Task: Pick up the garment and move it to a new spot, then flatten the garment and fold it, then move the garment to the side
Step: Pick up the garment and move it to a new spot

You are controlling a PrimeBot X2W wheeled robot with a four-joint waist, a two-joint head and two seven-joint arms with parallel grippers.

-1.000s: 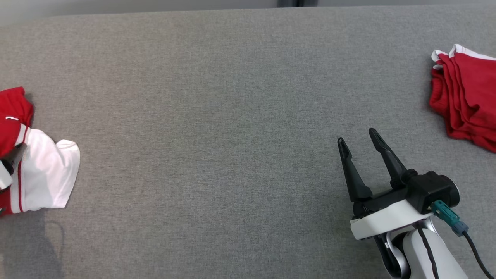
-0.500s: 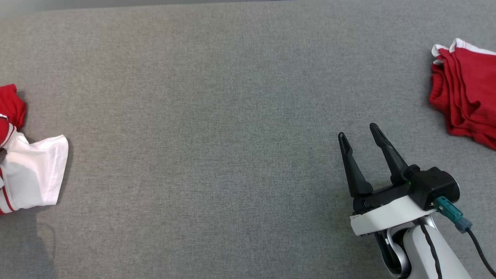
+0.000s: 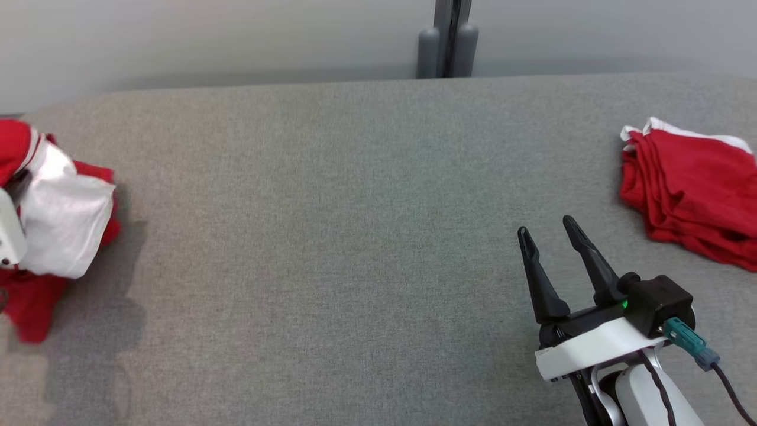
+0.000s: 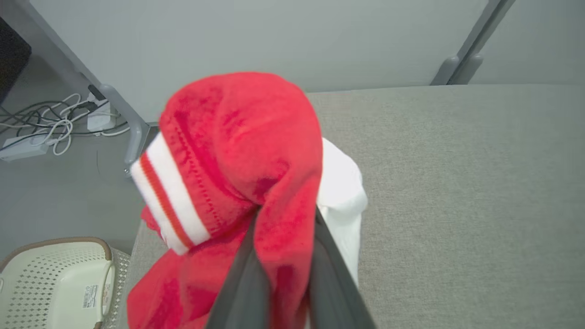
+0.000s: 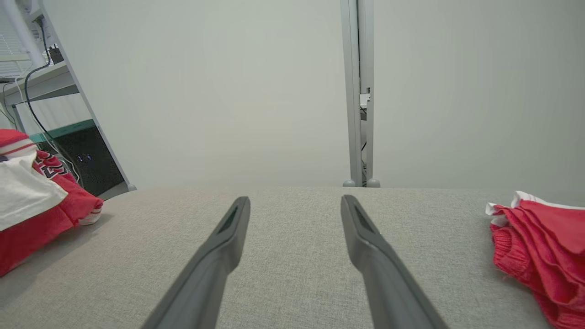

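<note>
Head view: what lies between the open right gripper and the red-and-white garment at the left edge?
Nothing: in the head view that stretch of grey tabletop is bare from the right gripper to the garment. The right wrist view agrees.

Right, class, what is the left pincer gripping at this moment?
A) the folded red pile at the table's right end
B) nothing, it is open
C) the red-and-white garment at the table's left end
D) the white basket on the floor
C: the left wrist view shows the left pincer closed on a fold of the red-and-white garment.
</note>
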